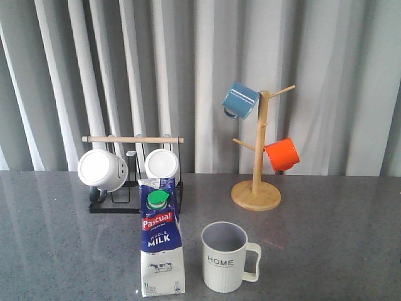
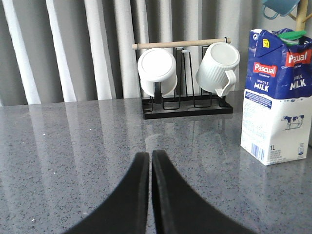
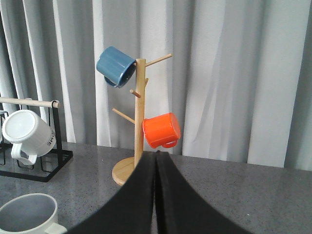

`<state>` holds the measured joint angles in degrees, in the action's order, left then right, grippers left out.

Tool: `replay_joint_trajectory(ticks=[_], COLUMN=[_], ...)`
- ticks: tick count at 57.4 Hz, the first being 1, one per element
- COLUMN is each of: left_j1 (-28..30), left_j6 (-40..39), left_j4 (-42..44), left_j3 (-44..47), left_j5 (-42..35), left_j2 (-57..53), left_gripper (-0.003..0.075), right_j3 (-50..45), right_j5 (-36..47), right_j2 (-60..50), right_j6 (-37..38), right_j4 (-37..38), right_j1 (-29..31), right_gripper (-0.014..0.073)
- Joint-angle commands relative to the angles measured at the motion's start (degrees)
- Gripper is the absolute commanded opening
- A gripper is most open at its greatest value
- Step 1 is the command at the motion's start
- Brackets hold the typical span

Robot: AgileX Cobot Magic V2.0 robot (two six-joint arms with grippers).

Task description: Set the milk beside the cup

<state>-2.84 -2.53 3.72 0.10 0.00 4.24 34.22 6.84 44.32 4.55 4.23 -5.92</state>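
The milk carton point(image 1: 161, 241) stands upright near the table's front edge, blue top, white base, green cap. It also shows in the left wrist view point(image 2: 277, 95). The cream ribbed "HOME" cup point(image 1: 225, 257) stands upright just right of the carton, a small gap between them, handle to the right. Its rim shows in the right wrist view point(image 3: 27, 214). Neither gripper shows in the front view. My left gripper point(image 2: 150, 156) is shut and empty, low over the table, left of the carton. My right gripper point(image 3: 157, 156) is shut and empty, facing the wooden mug tree.
A black rack point(image 1: 135, 188) with a wooden bar holds two white mugs point(image 1: 102, 169) behind the carton. A wooden mug tree point(image 1: 257, 182) at the back right carries a blue mug point(image 1: 240, 100) and an orange mug point(image 1: 282, 154). Grey curtains hang behind the grey speckled table point(image 1: 338, 238).
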Motion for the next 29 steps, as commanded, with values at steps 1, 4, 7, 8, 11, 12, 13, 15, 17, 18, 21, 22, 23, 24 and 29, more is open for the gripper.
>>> replay_joint_trajectory(ticks=[1, 4, 7, 8, 11, 12, 13, 15, 17, 18, 21, 22, 23, 24, 29], left_j1=[0.23, 0.23, 0.32, 0.41, 0.46, 0.46, 0.46, 0.46, 0.46, 0.46, 0.46, 0.46, 0.46, 0.46, 0.46], left_j6=[-0.25, -0.13, -0.13, -0.13, -0.13, -0.13, -0.13, -0.18, -0.25, -0.25, -0.25, -0.25, -0.25, -0.25, -0.20], left_j4=[0.19, 0.66, 1.72, 2.07, 2.08, 2.08, 2.08, 2.01, 1.81, 1.70, 1.42, 1.42, 1.42, 1.42, 1.42], left_j3=[0.22, 0.16, 0.16, 0.16, 0.16, 0.16, 0.16, 0.16, 0.16, 0.16, 0.16, 0.16, 0.09, 0.08, 0.05], left_j5=[-2.22, 0.60, 2.19, 2.33, 2.87, 2.94, 2.94, 2.95, 2.75, 2.76, 2.76, 2.90, 2.98, 2.98, 2.97], left_j2=[-2.90, -5.16, -5.94, -5.68, -5.67, -5.67, -5.67, -5.67, -5.67, -5.67, -5.67, -5.67, -5.67, -5.62, -5.62], left_gripper=[-0.0007, -0.0007, -0.0007, -0.0007, -0.0007, -0.0007, -0.0007, -0.0007, -0.0007, -0.0007, -0.0007, -0.0007, -0.0007, -0.0007, -0.0006], right_j3=[1.59, 1.59, 1.59, 1.59, 1.59, 1.59, 1.59, 1.59, 1.59, 1.59, 1.59, 1.59, 1.59, 1.59, 1.59], right_j5=[4.10, 4.10, 4.10, 4.00, 3.93, 3.93, 3.93, 3.93, 3.99, 3.99, 3.99, 3.99, 3.99, 3.99, 3.99], right_j2=[-0.12, -0.12, -0.12, -0.12, -0.12, -0.12, -0.12, -0.12, -0.12, -0.12, -0.12, -0.12, -0.12, -0.12, -0.12], right_j6=[-0.20, -0.20, -0.20, -0.20, -0.20, -0.20, -0.20, -0.20, -0.20, -0.20, -0.20, -0.20, -0.20, -0.20, -0.20], right_j4=[0.53, 0.53, 0.53, 0.53, 0.53, 0.53, 0.53, 0.53, 0.53, 0.53, 0.53, 0.53, 0.53, 0.53, 0.53], right_j1=[0.38, 0.38, 0.38, 0.38, 0.38, 0.38, 0.38, 0.38, 0.38, 0.38, 0.38, 0.38, 0.38, 0.38, 0.38], right_gripper=[-0.0008, -0.0008, -0.0008, -0.0008, -0.0008, -0.0008, -0.0008, -0.0008, -0.0008, -0.0008, -0.0008, -0.0008, -0.0008, -0.0008, -0.0008])
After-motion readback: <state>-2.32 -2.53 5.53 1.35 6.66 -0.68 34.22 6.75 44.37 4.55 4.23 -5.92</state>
